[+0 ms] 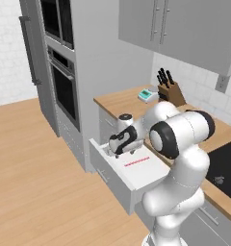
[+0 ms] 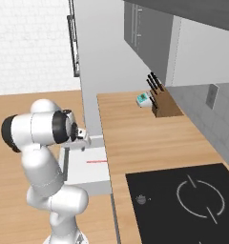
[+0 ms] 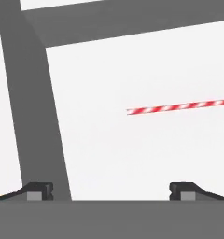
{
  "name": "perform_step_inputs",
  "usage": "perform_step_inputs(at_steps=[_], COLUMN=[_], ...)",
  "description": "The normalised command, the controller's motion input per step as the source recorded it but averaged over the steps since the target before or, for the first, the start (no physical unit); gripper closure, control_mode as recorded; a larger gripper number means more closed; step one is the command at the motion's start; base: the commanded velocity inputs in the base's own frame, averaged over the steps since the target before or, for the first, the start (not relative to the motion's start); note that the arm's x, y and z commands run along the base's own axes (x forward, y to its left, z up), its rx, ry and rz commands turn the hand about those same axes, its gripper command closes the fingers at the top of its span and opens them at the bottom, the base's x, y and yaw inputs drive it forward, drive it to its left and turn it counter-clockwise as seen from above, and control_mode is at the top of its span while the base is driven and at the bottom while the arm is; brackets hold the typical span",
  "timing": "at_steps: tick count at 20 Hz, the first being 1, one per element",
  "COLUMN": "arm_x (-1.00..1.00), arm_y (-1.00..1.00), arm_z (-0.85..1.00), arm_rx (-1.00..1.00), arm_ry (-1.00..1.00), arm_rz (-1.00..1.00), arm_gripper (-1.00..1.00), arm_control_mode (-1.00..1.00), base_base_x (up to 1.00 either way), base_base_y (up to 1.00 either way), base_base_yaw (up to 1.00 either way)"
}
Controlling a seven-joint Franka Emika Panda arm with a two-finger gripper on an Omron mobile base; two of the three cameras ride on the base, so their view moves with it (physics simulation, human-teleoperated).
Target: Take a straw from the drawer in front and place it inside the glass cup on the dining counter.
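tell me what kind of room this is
A rendered home kitchen, most likely: a wall oven set in tall grey cabinets, a knife block on the wood counter, and a black induction hob.

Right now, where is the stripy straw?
The straw lies flat on the white floor of the open drawer, under the wood counter, just ahead of the open gripper.

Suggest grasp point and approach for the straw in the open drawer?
Grip the straw at mid-length, coming straight down from above. It lies flat and alone on the drawer floor, so only its two long sides are free; set the fingers across it. The hand is open but offset toward one end, so shift first.
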Motion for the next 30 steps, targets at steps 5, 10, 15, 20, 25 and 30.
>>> perform_step_inputs(at_steps=[5,10,15,20,25,30], arm_x=[0.18,0.00,-0.11,-0.33,-0.24,-0.01], arm_y=[0.00,0.26,0.79,1.00,0.77,-0.67], arm_z=[-0.74,-0.54,-0.48,-0.25,0.05,0.41], arm_rx=[0.03,0.08,0.07,0.02,0.00,0.00], arm_ry=[0.08,0.04,0.03,0.04,0.03,0.00], arm_rz=[0.12,0.14,0.15,0.14,0.09,0.02], arm_gripper=[-1.00,-1.00,-1.00,-1.00,-1.00,-1.00], arm_control_mode=[-1.00,-1.00,-1.00,-1.00,-1.00,-1.00], base_base_x=[0.00,0.00,0.00,0.00,0.00,0.00], base_base_y=[0.00,0.00,0.00,0.00,0.00,0.00], base_base_yaw=[0.00,0.00,0.00,0.00,0.00,0.00])
